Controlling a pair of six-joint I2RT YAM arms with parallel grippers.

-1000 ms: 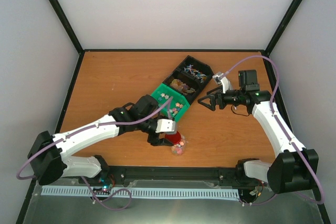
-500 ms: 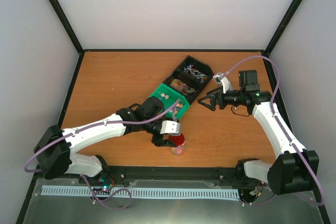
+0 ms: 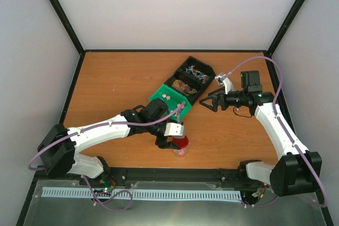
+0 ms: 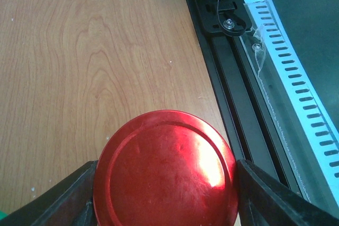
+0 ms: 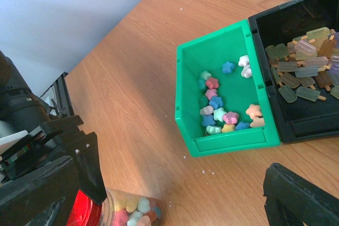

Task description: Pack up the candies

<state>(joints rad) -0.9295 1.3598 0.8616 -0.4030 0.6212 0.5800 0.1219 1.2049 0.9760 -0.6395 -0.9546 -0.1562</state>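
1. At the near edge of the counter, the left gripper (image 4: 166,175) is closed on a round red metal lid (image 4: 161,154). One black finger (image 4: 61,199) presses against each side of the lid's rim.
2. The lid sits over the mouth of a small clear jar (image 3: 180,152); whether it is fully seated cannot be told.
3. Through the jar's wall show pastel candies (image 5: 136,207) in pink, yellow and pale blue, piled inside.
4. The jar rests on the brown wooden counter (image 3: 111,83), close to the black rail (image 4: 228,104) along the near edge.
5. Farther back, a green plastic bin (image 5: 212,56) holds more candies. These are loose star- and flower-shaped lumps in blue, pink, white and orange, gathered toward one end.
6. To the right of that bin, the right gripper (image 3: 205,102) hovers above the counter. Its jaws are spread wide with nothing between them, and it points toward the bin.
7. Touching the green bin's far side is a black plastic tray (image 5: 275,27). Its nearer compartment holds translucent lolly-shaped sweets on sticks (image 5: 299,72). The farthest compartment holds multicoloured pieces too small to identify.
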